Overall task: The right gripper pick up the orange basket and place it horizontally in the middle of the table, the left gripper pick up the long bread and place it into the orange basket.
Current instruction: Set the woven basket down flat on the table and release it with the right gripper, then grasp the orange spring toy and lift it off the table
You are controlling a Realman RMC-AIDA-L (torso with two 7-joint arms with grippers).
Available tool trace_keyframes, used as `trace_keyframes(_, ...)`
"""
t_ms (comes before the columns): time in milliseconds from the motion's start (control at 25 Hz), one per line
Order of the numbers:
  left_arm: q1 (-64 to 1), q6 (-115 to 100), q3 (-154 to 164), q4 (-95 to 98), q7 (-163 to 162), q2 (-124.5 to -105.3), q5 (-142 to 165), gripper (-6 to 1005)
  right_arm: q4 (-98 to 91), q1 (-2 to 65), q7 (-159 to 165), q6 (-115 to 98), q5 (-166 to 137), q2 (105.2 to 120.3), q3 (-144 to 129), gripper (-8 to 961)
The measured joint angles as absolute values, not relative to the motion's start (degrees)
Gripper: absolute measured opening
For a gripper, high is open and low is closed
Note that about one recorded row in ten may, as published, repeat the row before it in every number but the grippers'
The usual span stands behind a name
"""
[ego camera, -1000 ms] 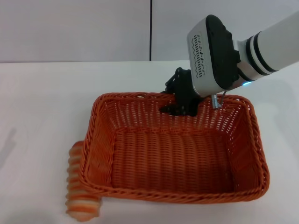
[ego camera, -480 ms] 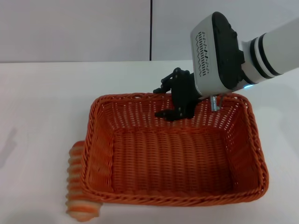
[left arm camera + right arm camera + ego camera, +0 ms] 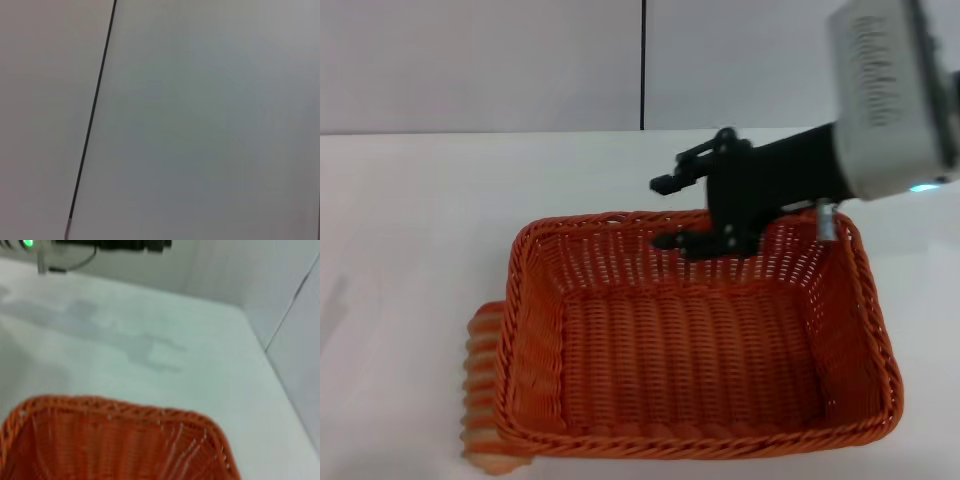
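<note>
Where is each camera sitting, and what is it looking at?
Head view: up on the robot's head, looking down at the table, the orange basket, the long bread tucked against its left side, and the right gripper, open above the basket's far rim.
Left wrist view: on the left arm, facing only a plain wall; no robot parts show.
Right wrist view: on the right arm, looking at the basket's rim and the table.
Shared: head and right wrist views both show the basket and table.

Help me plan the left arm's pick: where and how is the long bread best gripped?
Probably across its far half, coming from above and the left. The long bread lies hard against the orange basket's left wall, so its right side is blocked.
</note>
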State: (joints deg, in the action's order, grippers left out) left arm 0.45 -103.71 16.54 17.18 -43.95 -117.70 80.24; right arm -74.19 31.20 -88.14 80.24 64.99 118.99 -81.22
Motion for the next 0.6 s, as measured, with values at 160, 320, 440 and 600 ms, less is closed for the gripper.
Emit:
trace_keyframes(160, 0.79, -103.51, 16.65, 19.15, -46.07, -117.69, 80.25, 759, -81.48, 25.17, -87.62, 81.90, 68.07, 119.00, -78.80, 522)
trace_keyframes(320, 1.19, -103.32, 17.66, 22.66, -49.94, -117.65, 80.80, 758, -86.20, 20.01, -87.38, 83.36, 73.60, 118.99, -76.33, 522)
trace_keyframes(440, 1.21, -102.55, 17.73, 30.24, -57.91, -117.52, 85.39, 757, -88.08, 13.72, -88.23, 84.98, 84.43, 119.00, -71.24, 522)
trace_keyframes(600, 0.82, -102.22, 17.61, 35.61, -63.00, -117.65, 88.57, 757, -85.59, 9.81, -90.46, 85.70, 92.64, 119.03, -67.24, 522)
